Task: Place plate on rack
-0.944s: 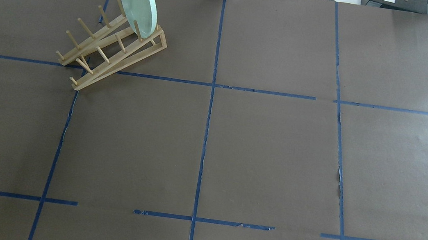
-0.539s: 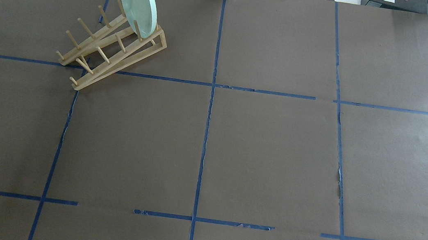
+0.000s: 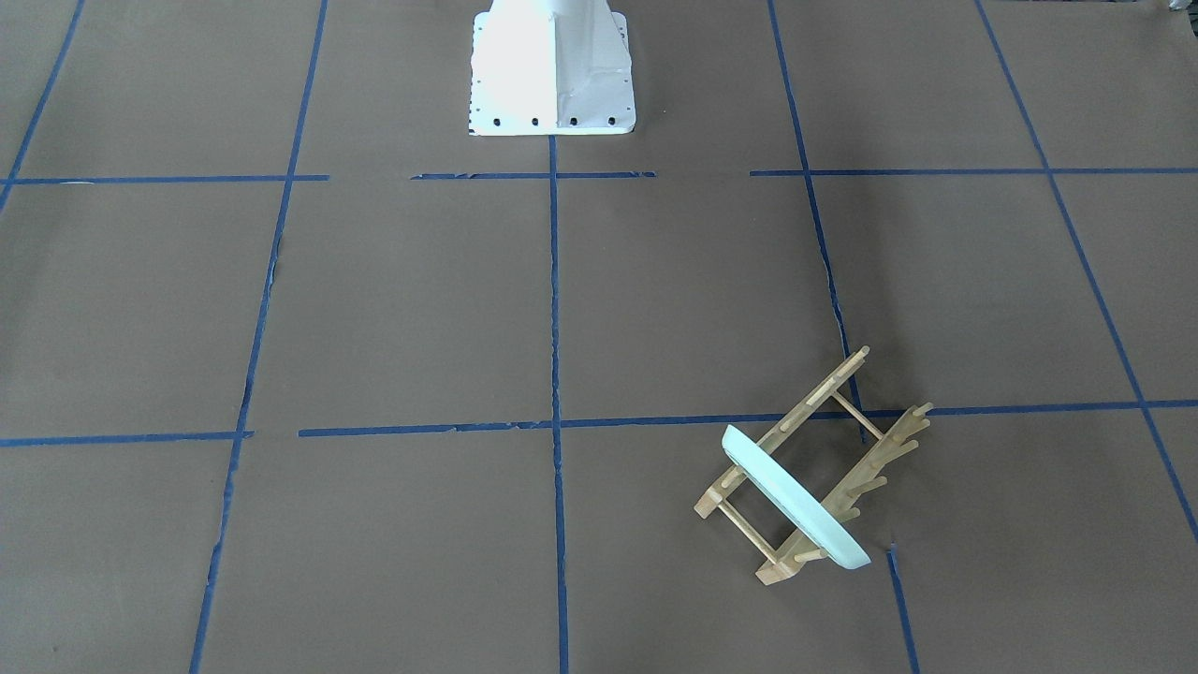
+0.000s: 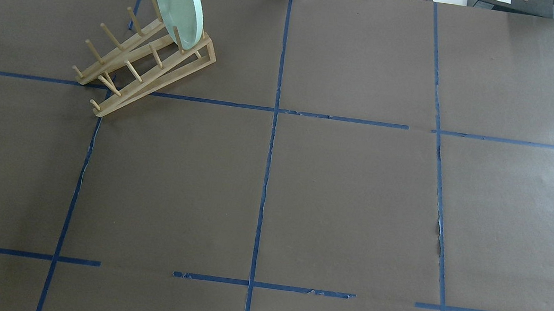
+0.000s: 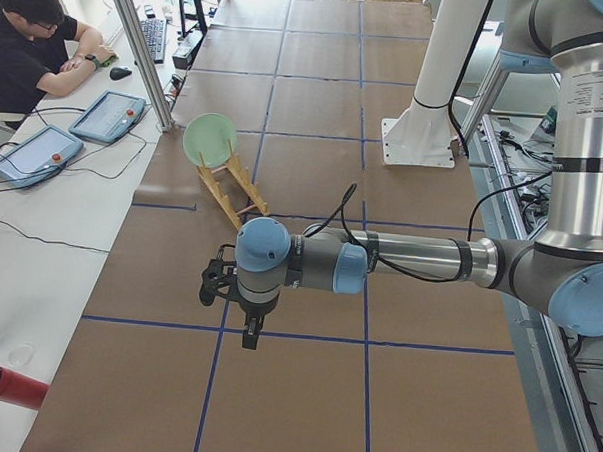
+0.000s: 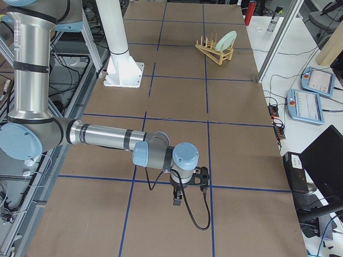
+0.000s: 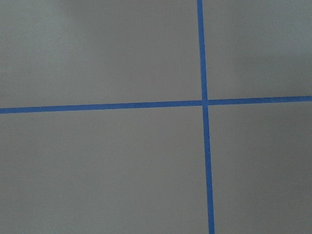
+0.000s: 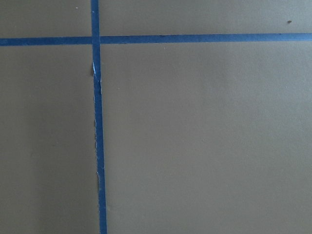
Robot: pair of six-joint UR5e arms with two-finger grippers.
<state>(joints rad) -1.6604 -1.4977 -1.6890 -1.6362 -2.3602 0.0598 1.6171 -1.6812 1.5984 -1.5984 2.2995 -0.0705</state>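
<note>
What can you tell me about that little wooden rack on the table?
The rack looks like light, unpainted wood: two long parallel rails joined by thin crossbars, each rail carrying a row of upright pegs. It sits flat on the brown-papered table, turned diagonally across a blue tape line, at the robot's far left. A pale green plate stands on edge in the slot at its far end, held between the pegs; the other slots are empty. Nothing else touches it.
</note>
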